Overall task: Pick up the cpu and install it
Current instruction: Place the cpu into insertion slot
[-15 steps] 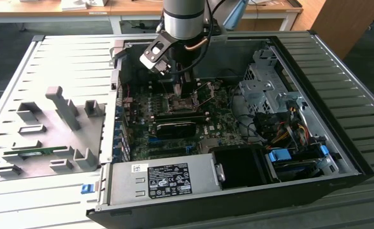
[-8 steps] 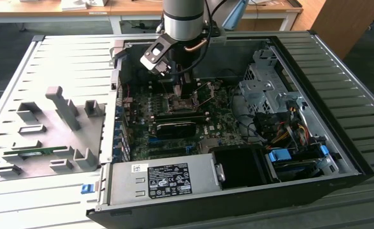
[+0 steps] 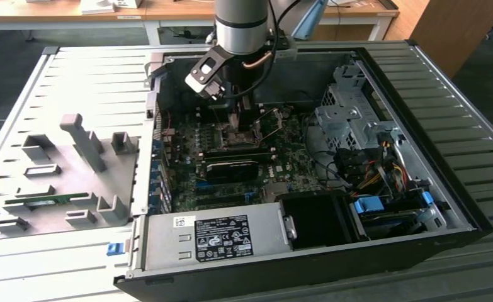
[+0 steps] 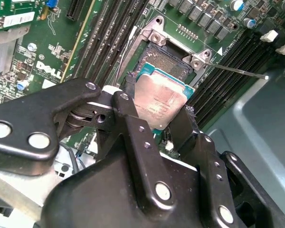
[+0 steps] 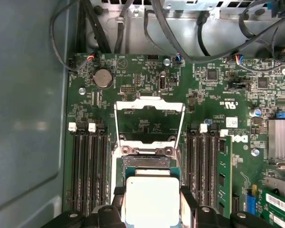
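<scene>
Your black gripper clenches the cpu by two opposite edges, silvery top facing the wrist cameras, over the open socket on the green motherboard. In the exterior view, your arm reaches down into the opened computer case.

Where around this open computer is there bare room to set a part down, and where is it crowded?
Bare slats of the table lie to the exterior view's left of the case, behind the fixture plate, and on the case's other side. Inside the case it is crowded: cables, drive cage, and the gripper holding the cpu over the motherboard.
</scene>
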`<state>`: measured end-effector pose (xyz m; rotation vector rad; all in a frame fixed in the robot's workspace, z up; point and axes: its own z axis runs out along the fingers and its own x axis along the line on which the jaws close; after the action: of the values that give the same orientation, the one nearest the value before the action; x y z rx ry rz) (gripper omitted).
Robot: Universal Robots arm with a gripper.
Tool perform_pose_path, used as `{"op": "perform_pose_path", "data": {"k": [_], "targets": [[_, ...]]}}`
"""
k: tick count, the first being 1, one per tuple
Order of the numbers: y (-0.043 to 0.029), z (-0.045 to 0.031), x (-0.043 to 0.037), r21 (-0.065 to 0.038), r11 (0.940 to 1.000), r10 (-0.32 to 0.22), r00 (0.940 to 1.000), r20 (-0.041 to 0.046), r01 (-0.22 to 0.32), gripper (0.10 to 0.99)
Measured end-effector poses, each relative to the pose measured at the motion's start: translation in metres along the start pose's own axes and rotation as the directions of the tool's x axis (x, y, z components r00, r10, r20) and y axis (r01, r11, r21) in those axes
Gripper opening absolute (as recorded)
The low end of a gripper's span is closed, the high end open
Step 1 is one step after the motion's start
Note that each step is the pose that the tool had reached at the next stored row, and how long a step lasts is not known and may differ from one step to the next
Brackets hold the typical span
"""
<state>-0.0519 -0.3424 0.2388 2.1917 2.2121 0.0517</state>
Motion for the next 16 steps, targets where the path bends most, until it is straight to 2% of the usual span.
{"op": "perform_pose_path", "data": {"k": [6, 16], "targets": [[-0.0002, 0.0047, 0.0005, 0.000, 1.0000, 0.000, 1.0000, 0.0002, 0.000, 0.537], [-0.0003, 0.0062, 0.0028, 0.000, 1.0000, 0.000, 1.0000, 0.0003, 0.000, 0.537]]}}
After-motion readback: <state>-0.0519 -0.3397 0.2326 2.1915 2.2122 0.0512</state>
